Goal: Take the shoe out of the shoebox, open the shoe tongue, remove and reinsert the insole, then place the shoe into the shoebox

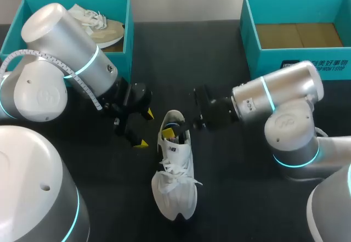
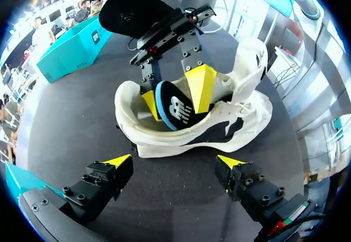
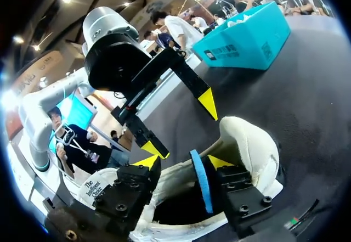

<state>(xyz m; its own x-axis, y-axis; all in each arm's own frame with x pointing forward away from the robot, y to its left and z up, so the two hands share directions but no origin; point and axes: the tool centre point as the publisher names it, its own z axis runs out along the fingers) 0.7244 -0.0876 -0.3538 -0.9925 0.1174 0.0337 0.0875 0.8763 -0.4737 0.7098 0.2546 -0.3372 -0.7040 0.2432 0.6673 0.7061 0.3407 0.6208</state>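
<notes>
Matte black table (image 1: 230,198) runs under everything, its surface faintly grainy.

Nearest lies the white shoe (image 1: 175,184), a soft trainer on its sole with the rounded toe towards the near edge and the heel pointing away. Its white laces (image 1: 173,170) sprawl loose across the middle. The padded tongue and collar are spread wide, so the mouth gapes.

At that mouth, on the far half of the shoe, stands the insole (image 2: 174,106). It is a thin, curved black sheet with a blue edge and a white mark on its face, raised partly out of the heel. From the right wrist view it shows edge-on as a narrow blue strip.

The right gripper (image 1: 184,127) comes in from the right and dips into the opening. It is clamped on the insole, with one wedge-shaped yellow tip against each side of it.

Just left of the heel, clear of the shoe, the left gripper (image 1: 143,128) hangs over bare table. Its black bolted fingers (image 2: 104,179) are spread well apart, with nothing between them.

Far left sits a teal cardboard shoebox (image 1: 129,28) with a second pale shoe (image 1: 101,25) inside. Far right is another teal box (image 1: 249,33), showing a flat brown cardboard floor.
</notes>
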